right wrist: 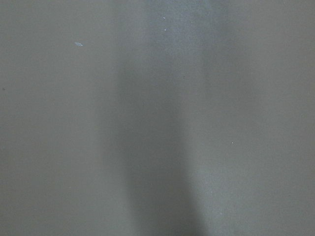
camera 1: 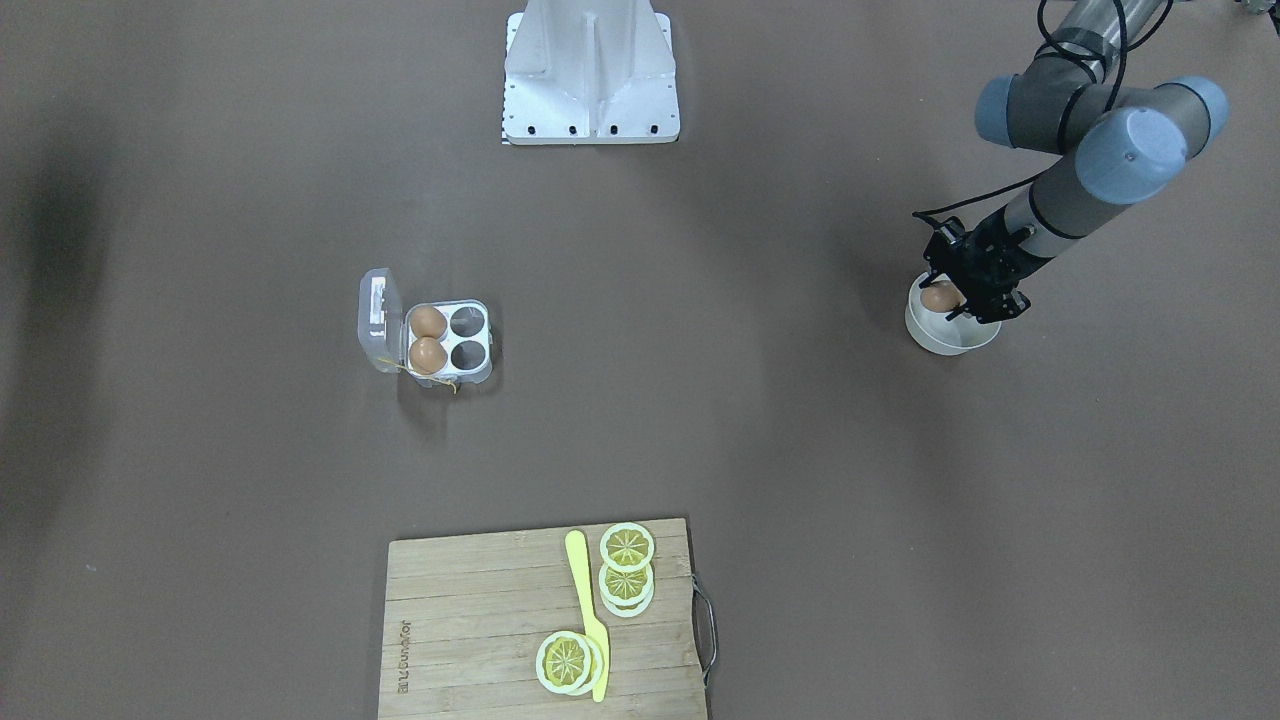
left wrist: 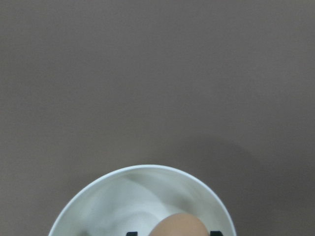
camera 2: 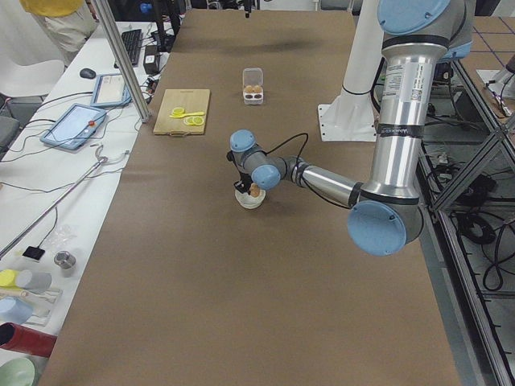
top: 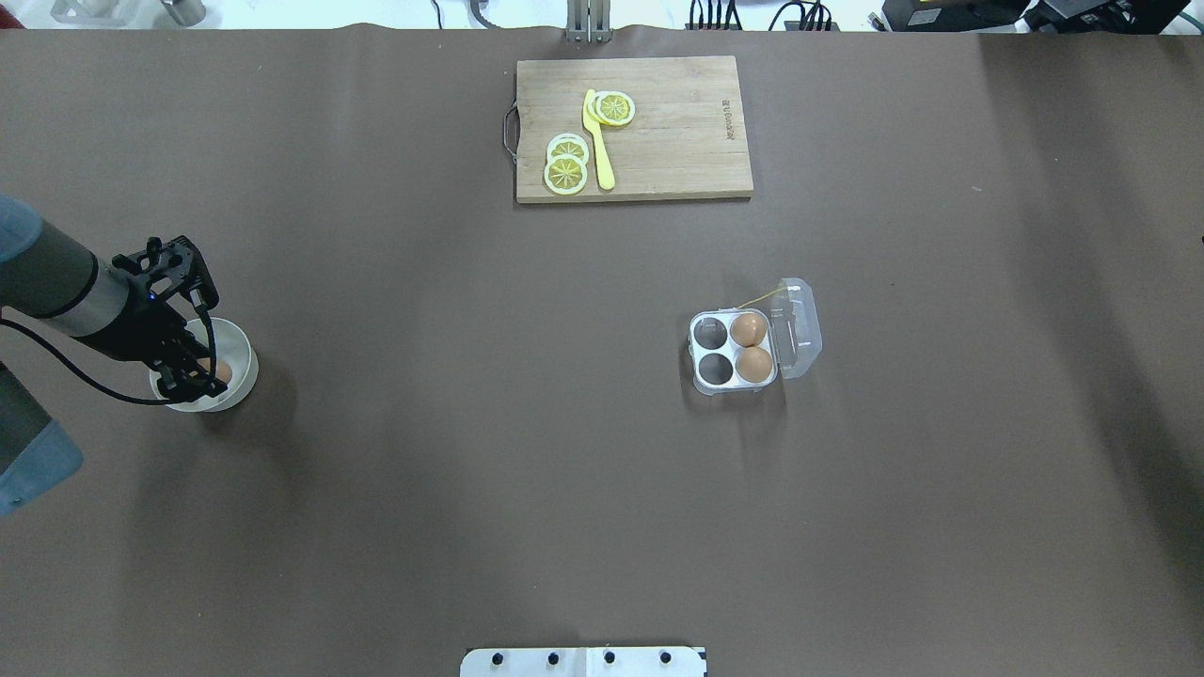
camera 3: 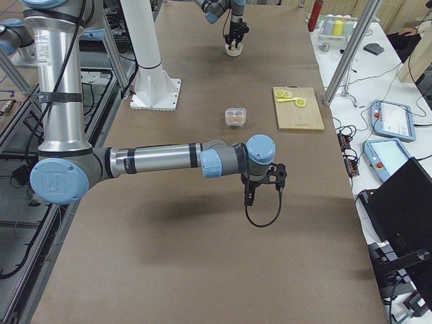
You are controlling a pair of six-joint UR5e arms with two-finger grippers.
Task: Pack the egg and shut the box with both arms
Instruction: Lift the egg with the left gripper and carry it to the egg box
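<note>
The egg [camera 1: 938, 297] is tan-brown and sits between the fingers of my left gripper [camera 1: 952, 306], level with the rim of a round white bowl [camera 1: 955, 345]. In the left wrist view the egg [left wrist: 179, 225] shows at the bottom edge between two black fingertips, over the bowl [left wrist: 98, 201]. The gripper looks shut on it. The box [camera 1: 450, 340] is a clear carton lying mid-table, its lid [camera 1: 378, 322] open. It holds two brown eggs [camera 1: 428, 338] and has two empty cups. My right gripper [camera 3: 260, 192] hangs over bare table, seen only from the side; I cannot tell its state.
A wooden cutting board [camera 1: 480, 620] with lemon slices [camera 1: 627, 570] and a yellow knife [camera 1: 590, 610] lies at the operators' edge. The white stand base [camera 1: 590, 80] is at the robot's side. Brown paper covers the table between bowl and box.
</note>
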